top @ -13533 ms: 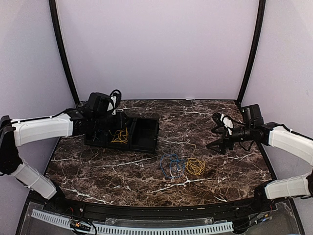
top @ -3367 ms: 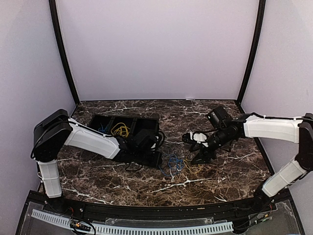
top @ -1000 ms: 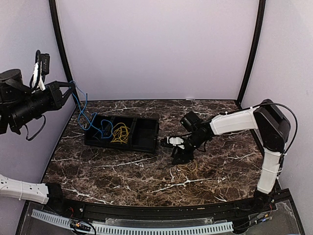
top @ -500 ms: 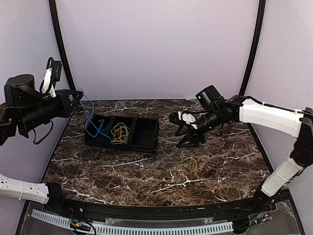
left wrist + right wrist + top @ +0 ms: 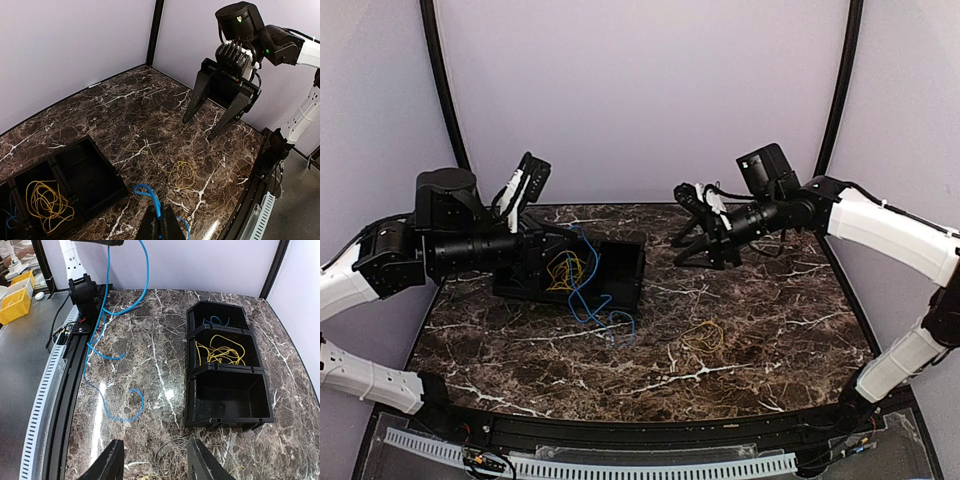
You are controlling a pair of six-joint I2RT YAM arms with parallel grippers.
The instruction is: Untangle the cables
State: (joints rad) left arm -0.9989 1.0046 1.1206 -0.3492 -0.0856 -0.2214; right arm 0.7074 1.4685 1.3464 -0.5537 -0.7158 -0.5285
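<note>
My left gripper hovers over the black tray, shut on a blue cable. That cable hangs down and its loose end curls on the marble in front of the tray. The left wrist view shows the fingers pinching the blue cable. A small yellow cable lies on the table to the right. My right gripper is raised at the back, open, with nothing between its fingers. Another yellow cable sits in the tray's middle compartment.
The tray has three compartments: the near one holds nothing, and the far one holds a bit of blue wire. Black frame posts stand at the rear corners. A perforated rail runs along the table's front edge.
My left arm swung right from the upper left to above the tray, bringing the blue cable, whose end now rests on the table. The right gripper pulled up and back.
</note>
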